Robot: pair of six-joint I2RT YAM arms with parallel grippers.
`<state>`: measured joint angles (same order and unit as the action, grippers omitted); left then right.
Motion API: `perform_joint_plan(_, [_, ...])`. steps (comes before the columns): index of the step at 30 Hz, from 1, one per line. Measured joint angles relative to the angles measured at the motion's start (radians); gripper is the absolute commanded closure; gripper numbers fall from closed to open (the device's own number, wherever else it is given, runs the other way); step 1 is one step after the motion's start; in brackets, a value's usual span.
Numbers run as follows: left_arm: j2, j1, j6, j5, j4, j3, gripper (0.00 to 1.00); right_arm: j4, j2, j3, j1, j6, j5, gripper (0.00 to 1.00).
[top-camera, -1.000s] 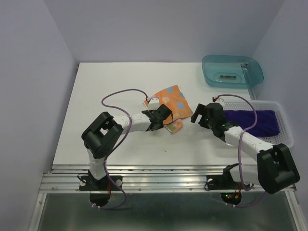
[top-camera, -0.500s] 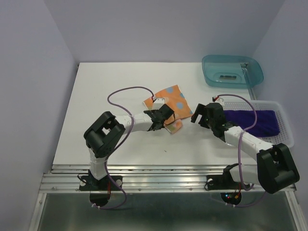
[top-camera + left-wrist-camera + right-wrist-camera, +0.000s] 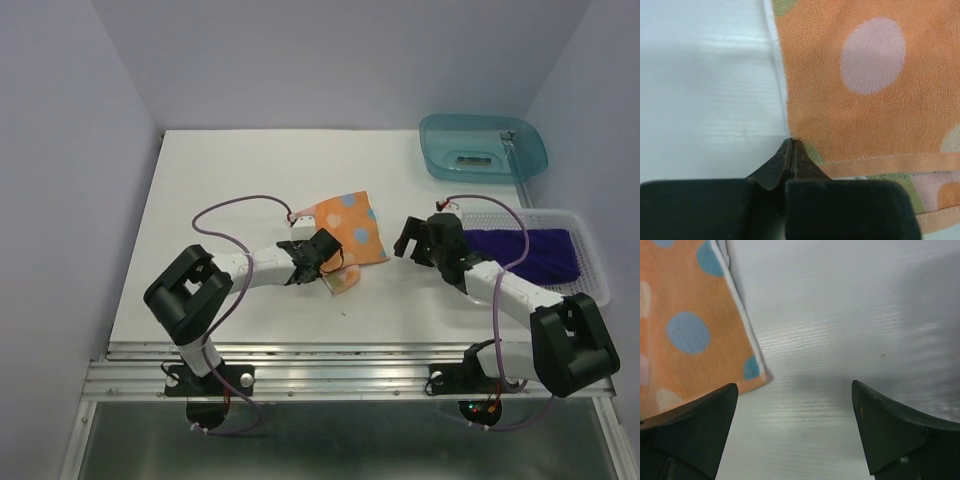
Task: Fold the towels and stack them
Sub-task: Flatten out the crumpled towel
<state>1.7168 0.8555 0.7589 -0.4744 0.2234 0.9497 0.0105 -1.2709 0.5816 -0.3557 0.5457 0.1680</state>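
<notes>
The orange dotted towel (image 3: 350, 228) lies partly folded at the table's middle, with a folded-under corner at its near edge. My left gripper (image 3: 330, 262) is shut on that near corner; in the left wrist view the closed tips (image 3: 791, 145) pinch the towel's edge (image 3: 855, 100). My right gripper (image 3: 412, 240) is open and empty just right of the towel, low over bare table (image 3: 795, 390), with the towel's corner (image 3: 685, 340) at its left. The dark purple towel (image 3: 525, 250) lies in the basket. The pink-red towel is out of view.
A white mesh basket (image 3: 572, 214) stands at the right edge and holds the purple towel. A teal plastic tub (image 3: 483, 147) stands at the back right. Purple cables loop above both arms. Walls close in the table on three sides.
My left gripper has drawn back toward the near left with the orange towel's corner, and the towel has shifted with it. My right gripper has hardly moved.
</notes>
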Motion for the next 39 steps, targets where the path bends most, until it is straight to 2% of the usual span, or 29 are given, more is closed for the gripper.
perform_joint_plan(5, [-0.115,-0.006,0.025,0.004,0.086,-0.085,1.0,-0.019,-0.001,0.001,-0.027,-0.03,-0.023,0.0])
perform_joint_plan(14, [-0.318,-0.016,0.056,0.027,0.063,-0.173,1.0,0.014,-0.113,0.08,-0.18,-0.05,0.021,0.0])
perform_joint_plan(23, [-0.374,-0.026,0.076,0.062,0.014,-0.264,1.0,0.078,-0.216,0.113,-0.241,-0.018,0.07,0.18])
perform_joint_plan(26, [-0.387,-0.026,0.083,0.072,-0.007,-0.284,1.0,0.08,-0.237,0.131,-0.254,-0.017,0.081,0.31])
perform_joint_plan(29, [-0.407,-0.026,0.09,0.078,-0.03,-0.303,1.0,0.084,-0.27,0.16,-0.275,-0.018,0.096,0.38])
perform_joint_plan(30, [-0.414,-0.026,0.092,0.079,-0.038,-0.308,1.0,0.087,-0.283,0.172,-0.285,-0.017,0.103,0.46])
perform_joint_plan(34, [-0.429,-0.026,0.095,0.081,-0.062,-0.319,1.0,0.105,-0.319,0.205,-0.326,-0.01,0.148,0.6])
perform_joint_plan(38, [-0.439,-0.026,0.097,0.08,-0.075,-0.32,1.0,0.143,-0.329,0.22,-0.354,0.019,0.187,0.85])
perform_joint_plan(39, [-0.443,-0.026,0.097,0.079,-0.077,-0.32,1.0,0.148,-0.329,0.22,-0.358,0.027,0.192,0.97])
